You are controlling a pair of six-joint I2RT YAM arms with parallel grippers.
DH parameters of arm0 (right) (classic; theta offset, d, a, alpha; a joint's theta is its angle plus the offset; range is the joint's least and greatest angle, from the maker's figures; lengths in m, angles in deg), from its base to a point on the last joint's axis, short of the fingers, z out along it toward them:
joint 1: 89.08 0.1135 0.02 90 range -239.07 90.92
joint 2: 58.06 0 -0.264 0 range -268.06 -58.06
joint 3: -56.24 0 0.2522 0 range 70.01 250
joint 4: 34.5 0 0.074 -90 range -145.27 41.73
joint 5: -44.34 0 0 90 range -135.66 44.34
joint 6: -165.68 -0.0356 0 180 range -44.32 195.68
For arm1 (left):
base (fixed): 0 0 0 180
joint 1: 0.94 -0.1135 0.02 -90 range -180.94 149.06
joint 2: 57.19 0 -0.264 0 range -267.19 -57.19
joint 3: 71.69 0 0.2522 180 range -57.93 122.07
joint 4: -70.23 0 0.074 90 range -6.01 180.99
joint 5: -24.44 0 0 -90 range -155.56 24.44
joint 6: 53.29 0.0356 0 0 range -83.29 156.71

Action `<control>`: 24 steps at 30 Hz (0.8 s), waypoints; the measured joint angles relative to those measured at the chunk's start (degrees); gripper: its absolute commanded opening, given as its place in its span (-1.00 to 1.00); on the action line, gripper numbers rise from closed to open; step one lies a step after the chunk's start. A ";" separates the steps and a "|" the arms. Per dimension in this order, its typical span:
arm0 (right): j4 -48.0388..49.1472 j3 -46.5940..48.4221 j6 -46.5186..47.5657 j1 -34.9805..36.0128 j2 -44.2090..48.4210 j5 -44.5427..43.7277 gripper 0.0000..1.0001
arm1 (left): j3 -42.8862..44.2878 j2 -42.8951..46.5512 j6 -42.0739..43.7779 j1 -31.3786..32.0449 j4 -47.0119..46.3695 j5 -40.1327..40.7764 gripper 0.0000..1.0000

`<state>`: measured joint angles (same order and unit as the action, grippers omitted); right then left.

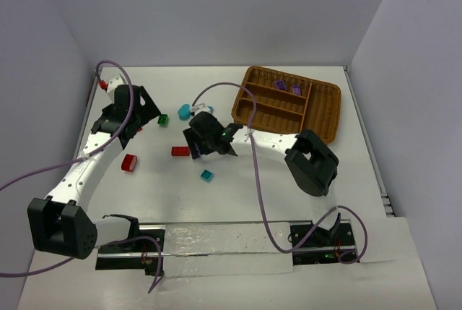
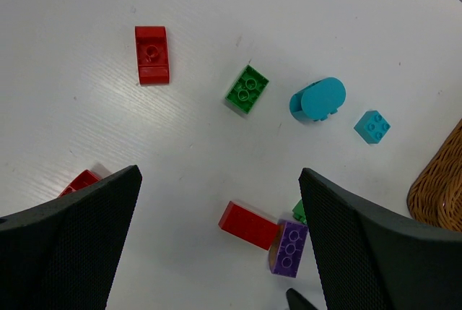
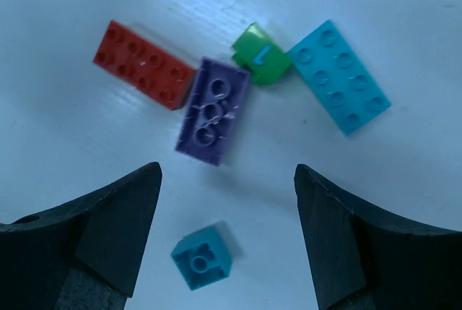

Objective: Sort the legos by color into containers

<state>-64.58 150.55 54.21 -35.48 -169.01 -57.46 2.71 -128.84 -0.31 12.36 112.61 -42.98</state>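
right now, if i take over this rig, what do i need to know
Grippers: left gripper open and empty, over loose bricks. The right gripper is open and empty, just above a purple brick.
Done: two purple bricks lie in the wicker tray.
Left to sort: red bricks, green brick, teal rounded piece, small teal brick, long teal brick, and that purple one.
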 measured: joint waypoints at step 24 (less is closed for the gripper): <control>-2.38 7.97 -6.23 2.68 -11.77 -3.89 -0.34 | 0.26 0.40 0.01 0.00 0.31 0.04 0.99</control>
<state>-66.96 158.52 47.98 -32.80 -180.78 -61.35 2.97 -128.44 -0.30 12.36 112.92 -42.93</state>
